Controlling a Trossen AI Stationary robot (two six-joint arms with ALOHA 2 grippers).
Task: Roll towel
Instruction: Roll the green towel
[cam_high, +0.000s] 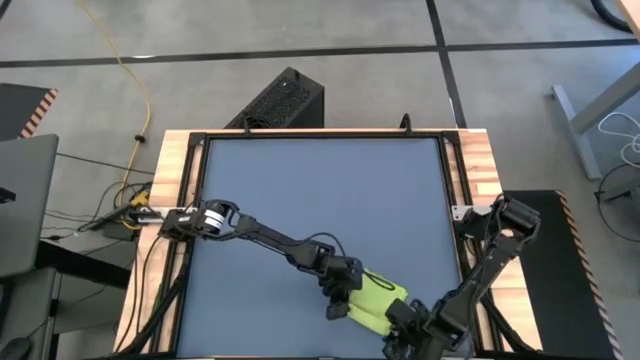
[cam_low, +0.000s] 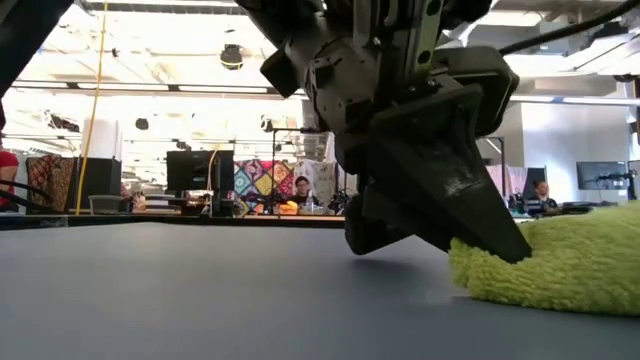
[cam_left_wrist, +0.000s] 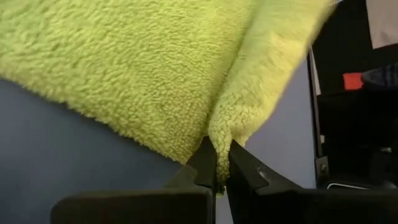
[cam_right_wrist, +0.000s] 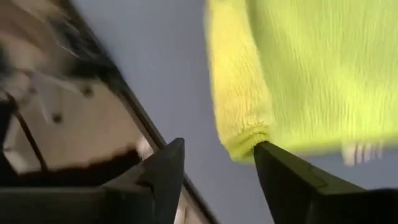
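Near the surface's (cam_high: 320, 190) front edge lies the towel (cam_high: 378, 300); the left pincer (cam_left_wrist: 222, 169) grips its folded edge tight; the right pincer (cam_right_wrist: 217, 162) hangs released at a corner; judged best, roll evenly, keeping tension.

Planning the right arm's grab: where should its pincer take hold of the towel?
Probably the rolled corner of the towel lying between the open right pincer fingers; it is thick and juts toward the table's near edge. Come from that edge, since the left pincer pinches the other end.
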